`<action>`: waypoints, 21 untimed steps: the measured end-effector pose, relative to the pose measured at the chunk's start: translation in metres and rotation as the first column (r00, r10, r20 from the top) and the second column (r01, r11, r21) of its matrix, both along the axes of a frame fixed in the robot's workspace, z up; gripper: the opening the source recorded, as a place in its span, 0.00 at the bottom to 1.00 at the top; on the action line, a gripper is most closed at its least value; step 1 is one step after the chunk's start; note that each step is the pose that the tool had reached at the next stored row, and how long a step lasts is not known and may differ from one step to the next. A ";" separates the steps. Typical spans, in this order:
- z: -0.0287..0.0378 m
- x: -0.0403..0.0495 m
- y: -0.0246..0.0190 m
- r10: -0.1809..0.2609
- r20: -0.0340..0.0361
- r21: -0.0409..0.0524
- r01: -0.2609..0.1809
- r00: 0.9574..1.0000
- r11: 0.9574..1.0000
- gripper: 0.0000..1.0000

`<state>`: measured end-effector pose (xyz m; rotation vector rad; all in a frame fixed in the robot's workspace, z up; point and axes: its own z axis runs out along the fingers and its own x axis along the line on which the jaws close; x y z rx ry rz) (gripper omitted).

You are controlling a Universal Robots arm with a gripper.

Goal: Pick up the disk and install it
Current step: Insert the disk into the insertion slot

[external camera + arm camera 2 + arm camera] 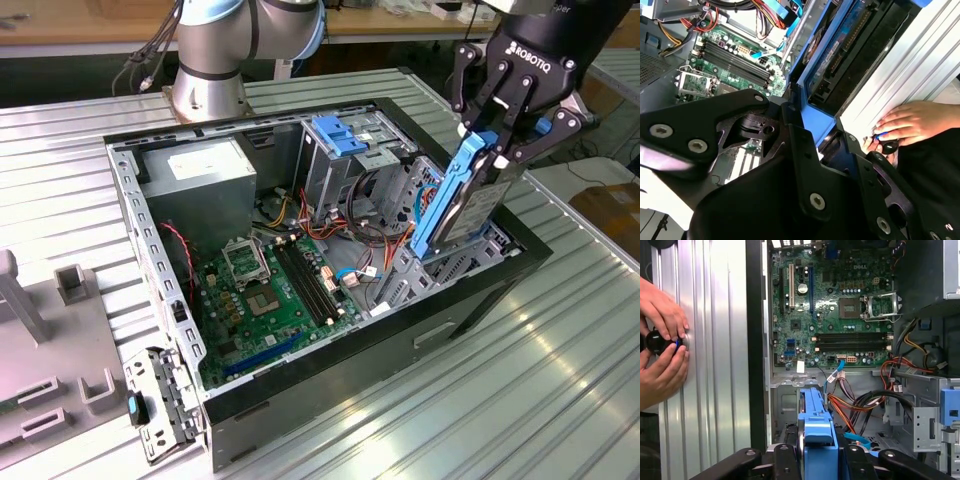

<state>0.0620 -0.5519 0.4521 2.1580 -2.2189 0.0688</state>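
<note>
Tool tight on the disk, long axis near upright, lower end inside computer case.

1. This is a robotics lab or workshop: the base of a grey-and-blue industrial arm stands on a ribbed aluminium tabletop, with cables hanging beside it.
2. A desktop computer case lies open there, its green motherboard and wiring bare, and the end effector clamps the disk upright over it.
3. Grey fixtures sit at the exterior view's left.
4. Wooden workbenches run behind.
5. In the first wrist view, a person's hands hold a black knob against the tabletop.
</note>
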 end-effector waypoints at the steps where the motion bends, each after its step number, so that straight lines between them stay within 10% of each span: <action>1: 0.0000 -0.0005 0.0000 0.000 0.000 0.000 0.000 1.000 1.000 0.37; 21: -0.0018 -0.0010 0.0000 0.000 0.000 0.000 0.000 1.000 1.000 0.37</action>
